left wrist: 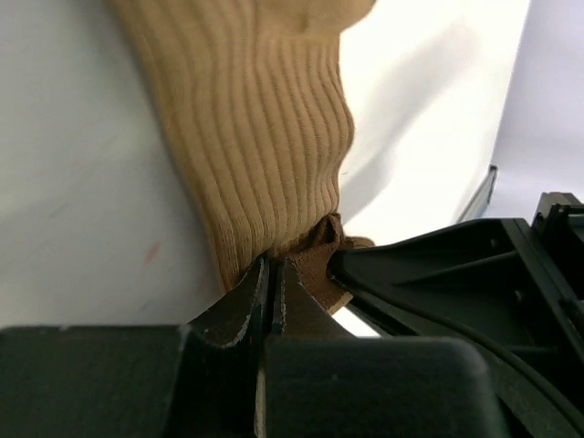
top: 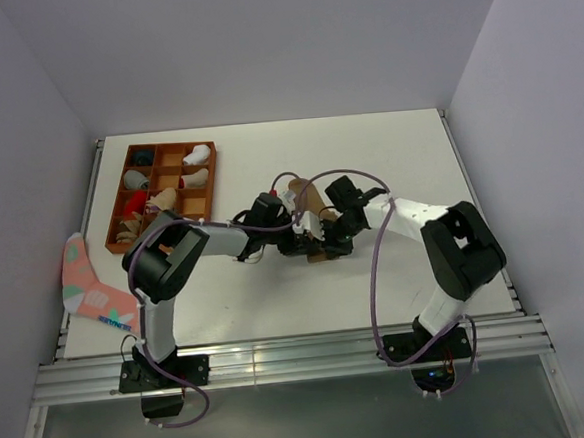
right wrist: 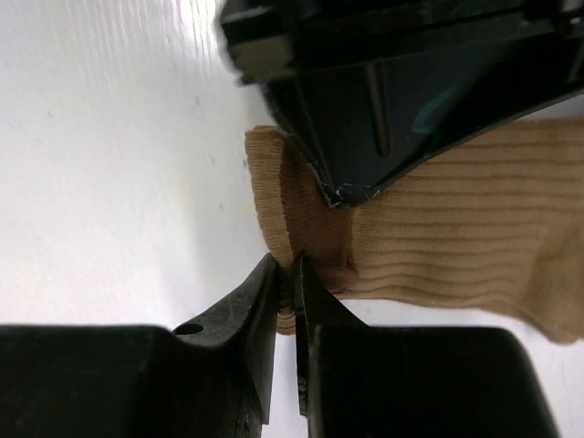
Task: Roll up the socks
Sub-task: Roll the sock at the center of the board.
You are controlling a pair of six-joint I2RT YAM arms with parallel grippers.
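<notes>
White desk [top: 398, 161] carried tan sock [left wrist: 265, 137]; left tool [left wrist: 274, 274] and right tool [right wrist: 285, 278] each clamped on its edge; overhead, arms hid most of sock.

Overhead view facing down at table [top: 388, 152], both wrist views close, sharing tan sock [left wrist: 265, 137].

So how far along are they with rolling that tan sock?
Barely begun. Done: nothing is rolled yet; the tan sock lies unrolled on the table. In hand: the left gripper and right gripper both pinch one end, where the fabric is just bunching. Left: the whole roll along its length.
</notes>
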